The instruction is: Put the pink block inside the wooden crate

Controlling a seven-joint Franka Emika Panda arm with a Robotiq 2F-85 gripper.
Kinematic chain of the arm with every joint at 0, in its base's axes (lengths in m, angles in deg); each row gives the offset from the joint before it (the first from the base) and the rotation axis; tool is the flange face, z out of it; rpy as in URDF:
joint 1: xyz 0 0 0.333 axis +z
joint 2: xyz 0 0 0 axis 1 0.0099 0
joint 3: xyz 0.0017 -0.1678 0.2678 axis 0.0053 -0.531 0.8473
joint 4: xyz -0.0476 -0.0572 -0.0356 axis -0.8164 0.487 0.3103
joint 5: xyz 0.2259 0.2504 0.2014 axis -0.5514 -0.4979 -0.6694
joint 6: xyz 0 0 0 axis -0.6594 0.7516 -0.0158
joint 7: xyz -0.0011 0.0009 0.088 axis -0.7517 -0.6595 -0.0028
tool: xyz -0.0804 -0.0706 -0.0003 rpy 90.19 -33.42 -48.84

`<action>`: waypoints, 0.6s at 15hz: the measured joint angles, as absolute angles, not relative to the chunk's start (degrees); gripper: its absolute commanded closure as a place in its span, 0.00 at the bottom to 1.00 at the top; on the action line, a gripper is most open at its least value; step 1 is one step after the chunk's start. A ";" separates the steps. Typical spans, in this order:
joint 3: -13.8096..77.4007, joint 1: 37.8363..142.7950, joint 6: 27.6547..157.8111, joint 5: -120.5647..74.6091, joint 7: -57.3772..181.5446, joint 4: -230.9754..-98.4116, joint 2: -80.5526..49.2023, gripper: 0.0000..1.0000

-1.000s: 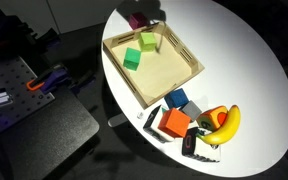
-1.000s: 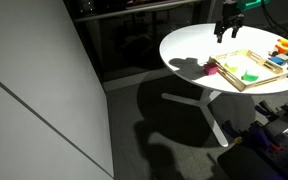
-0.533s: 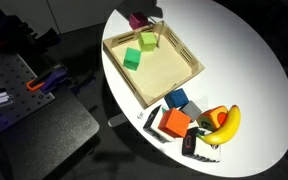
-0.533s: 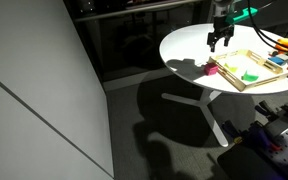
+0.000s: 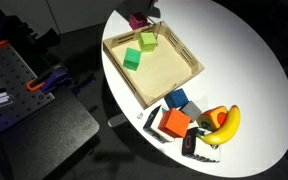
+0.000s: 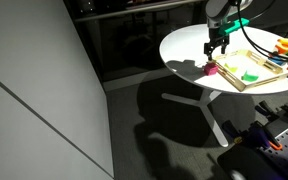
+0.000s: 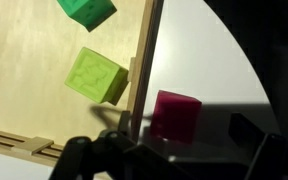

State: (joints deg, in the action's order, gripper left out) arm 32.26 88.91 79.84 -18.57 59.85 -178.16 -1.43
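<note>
The pink block [image 7: 174, 115] sits on the white table just outside the wooden crate's rim [image 7: 144, 70]; it also shows in both exterior views [image 5: 136, 20] [image 6: 211, 69]. The wooden crate [image 5: 164, 85] [image 6: 246, 82] holds two green cubes [image 5: 147, 41] [image 5: 132, 59]. My gripper [image 6: 216, 44] hangs open above the pink block, apart from it. In the wrist view its dark fingers [image 7: 174, 155] stand on either side of the block, and they hold nothing. In an exterior view only its tip [image 5: 150, 11] shows at the top edge.
An orange block [image 5: 174, 122], a blue block [image 5: 179, 99], a banana [image 5: 227, 122] and other small items lie beyond the crate's far rim. The round table's edge [image 5: 109, 75] runs close beside the crate. A black bench [image 5: 34, 120] stands nearby.
My gripper has moved down toward the pink block, and now hangs right over it. The blocks and the crate have not moved.
</note>
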 measured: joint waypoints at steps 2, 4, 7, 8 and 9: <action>32.15 89.47 79.86 -18.14 60.87 -177.27 0.15 0.00; 32.06 89.94 79.87 -17.58 61.76 -176.50 1.61 0.00; 31.87 90.56 79.88 -16.78 62.68 -175.53 3.46 0.00; 31.76 90.78 79.88 -16.54 62.87 -175.30 4.00 0.00; 31.64 90.97 79.88 -16.40 62.95 -175.09 4.44 0.00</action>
State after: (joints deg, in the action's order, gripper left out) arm 31.64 90.97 79.88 -16.40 62.95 -175.09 4.44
